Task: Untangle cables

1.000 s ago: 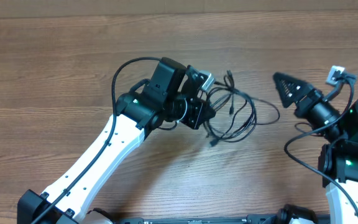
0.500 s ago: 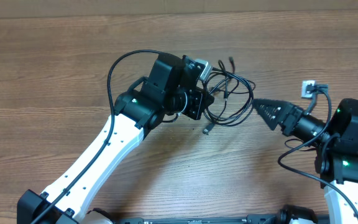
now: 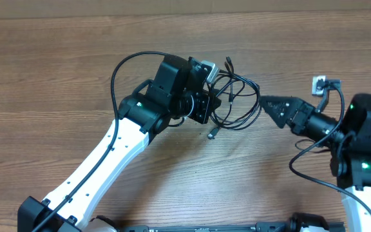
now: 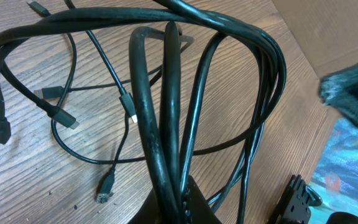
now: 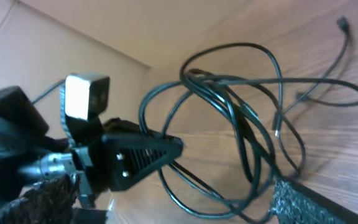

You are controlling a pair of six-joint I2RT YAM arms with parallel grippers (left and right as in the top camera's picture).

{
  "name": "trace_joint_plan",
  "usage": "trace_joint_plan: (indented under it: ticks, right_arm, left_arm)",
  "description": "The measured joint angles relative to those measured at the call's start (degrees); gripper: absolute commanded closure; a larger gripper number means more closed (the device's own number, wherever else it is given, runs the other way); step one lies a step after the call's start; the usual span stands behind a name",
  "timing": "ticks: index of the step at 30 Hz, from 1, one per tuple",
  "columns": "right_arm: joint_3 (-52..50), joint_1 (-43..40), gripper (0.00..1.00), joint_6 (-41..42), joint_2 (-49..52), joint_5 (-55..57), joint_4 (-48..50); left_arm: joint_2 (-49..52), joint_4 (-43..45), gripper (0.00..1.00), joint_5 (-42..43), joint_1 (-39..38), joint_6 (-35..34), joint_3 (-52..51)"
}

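Observation:
The cables [image 3: 243,82] are a tangle of thin black cords in loops at the middle of the wooden table. My left gripper [image 3: 210,104] is shut on a bunch of strands at the tangle's left side. In the left wrist view the held strands [image 4: 148,124] rise from the shut left gripper [image 4: 182,200] and fan into loops, and loose plug ends [image 4: 104,186] hang above the wood. My right gripper [image 3: 269,103] stands open just right of the tangle, pointing at it, with nothing in it. In the right wrist view the loops [image 5: 225,96] lie ahead of the open right gripper [image 5: 176,204].
The wooden table [image 3: 76,77] runs left and forward of the tangle. A cardboard wall [image 3: 172,6] lines the far edge. One plug [image 3: 212,134] hangs in the air below the tangle, another [image 3: 227,63] sticks out at its far side.
My right gripper has swung left and now points at the tangle's right edge. The left gripper has drawn the bundle slightly away, then held still.

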Motion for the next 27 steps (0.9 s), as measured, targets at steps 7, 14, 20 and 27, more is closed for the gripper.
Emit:
trace_joint_plan:
  ticks: [7, 14, 20, 27]
  right_arm:
    - [8.57, 5.53, 0.09, -10.67, 3.82, 13.68, -11.67]
    - [8.61, 8.68, 0.49, -15.69, 6.86, 23.43, -13.22]
    - [8.61, 9.27, 0.52, -16.76, 6.88, 26.12, -13.27]
    - [8.61, 9.27, 0.62, -17.03, 6.88, 26.62, -13.49]
  left_arm:
    - [0.0, 0.0, 0.96, 0.39, 0.0, 0.0, 0.0]
    - [0.0, 0.0, 0.96, 2.91, 0.0, -0.02, 0.0]
    - [0.0, -0.24, 0.96, 4.7, -0.04, 0.0, 0.0]
    - [0.0, -0.2, 0.96, 4.59, -1.75, 0.0, 0.0]
